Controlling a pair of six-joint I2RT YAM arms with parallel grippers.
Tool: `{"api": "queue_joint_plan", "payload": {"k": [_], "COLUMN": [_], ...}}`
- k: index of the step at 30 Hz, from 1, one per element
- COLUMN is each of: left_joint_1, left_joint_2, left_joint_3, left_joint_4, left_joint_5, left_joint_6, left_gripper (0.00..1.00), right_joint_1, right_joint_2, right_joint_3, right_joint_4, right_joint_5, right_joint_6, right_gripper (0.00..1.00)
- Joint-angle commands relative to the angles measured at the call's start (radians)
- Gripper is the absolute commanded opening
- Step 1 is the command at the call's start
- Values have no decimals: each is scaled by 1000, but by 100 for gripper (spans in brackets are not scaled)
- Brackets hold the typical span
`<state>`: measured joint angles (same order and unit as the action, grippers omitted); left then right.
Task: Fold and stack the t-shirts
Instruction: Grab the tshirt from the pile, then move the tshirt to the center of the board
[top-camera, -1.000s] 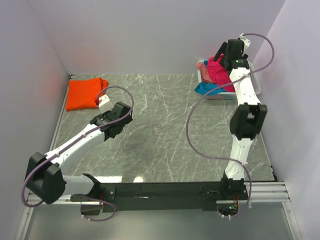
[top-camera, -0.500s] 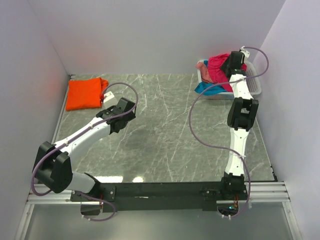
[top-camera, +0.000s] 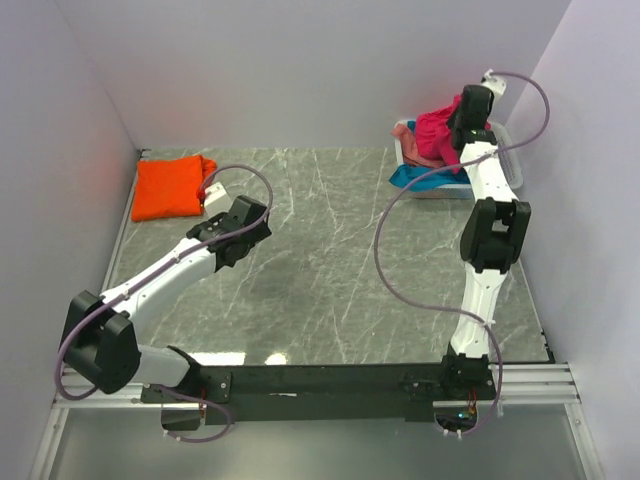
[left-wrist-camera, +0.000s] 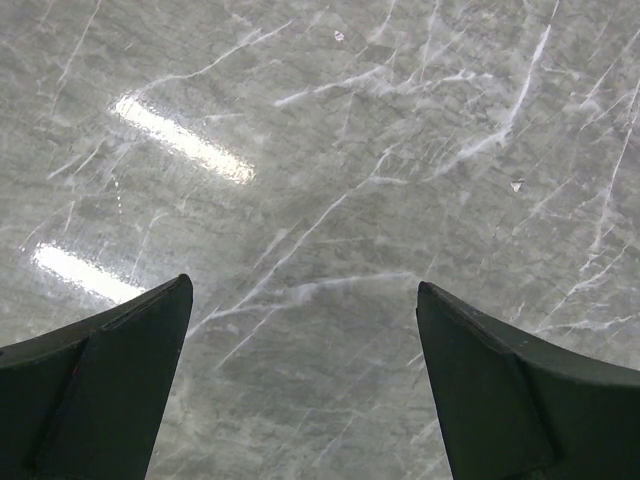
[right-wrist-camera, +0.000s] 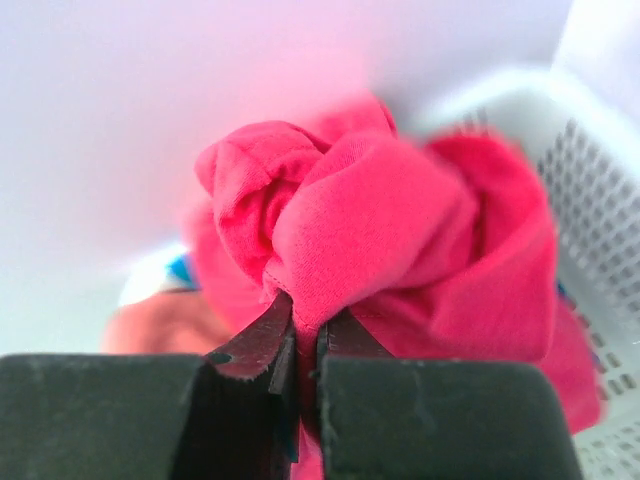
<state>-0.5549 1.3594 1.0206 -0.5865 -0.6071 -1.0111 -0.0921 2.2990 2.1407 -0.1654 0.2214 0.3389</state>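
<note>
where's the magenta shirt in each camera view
Top external: magenta shirt at upper right, bunched over the basket.
Left wrist: not in it; that view shows the table.
Right wrist: centre, pinched in the right gripper.
Shared landmark: the basket, at the right edge of the right wrist view.
</note>
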Motion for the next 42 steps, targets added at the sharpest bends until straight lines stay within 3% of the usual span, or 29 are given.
{"api": "queue_joint_plan", "payload": {"k": [1,10,14,20,24,27,28,29,31,32,35,38,42], "left_joint_1": [3,3,3,3,3,4,3,3,3,3,3,3,3], "left_joint_2": [-57,-209,-320,-460,-516,-540,-540,-539,-533,-520,-477,-424,-349], "left_joint_3": [-20,-94,-131,-163,-165,-172,-174,-178,-194,-200,-220,-269,-326], "left_joint_4": [19,14,-7,-82,-139,-148,-144,-138,-131,-130,-127,-90,13], "left_joint_5": [12,23,21,0,-28,-31,-20,-11,10,20,61,119,217], "left_joint_6": [-7,-9,-21,-56,-75,-83,-78,-75,-78,-77,-72,-63,-41], "left_gripper": [99,100,100,99,99,99,99,99,100,99,99,100,99], "right_joint_1": [87,325,486,554,554,545,540,531,479,454,362,350,365], "right_joint_2": [-231,-469,-559,-722,-817,-888,-907,-946,-972,-986,-1006,-1053,-1127], "right_joint_3": [-34,-28,-22,-100,-325,-526,-591,-660,-874,-940,-1140,-1235,-1309], "right_joint_4": [161,103,43,-22,-3,-17,-23,-25,-23,-29,-60,-138,-174], "right_joint_5": [88,102,0,-311,-428,-387,-354,-317,-289,-289,-280,-162,-126], "right_joint_6": [-122,-285,-281,-11,127,186,204,242,276,313,321,273,224], "right_gripper": [0,0,0,0,0,1,4,16,43,63,84,86,86]}}
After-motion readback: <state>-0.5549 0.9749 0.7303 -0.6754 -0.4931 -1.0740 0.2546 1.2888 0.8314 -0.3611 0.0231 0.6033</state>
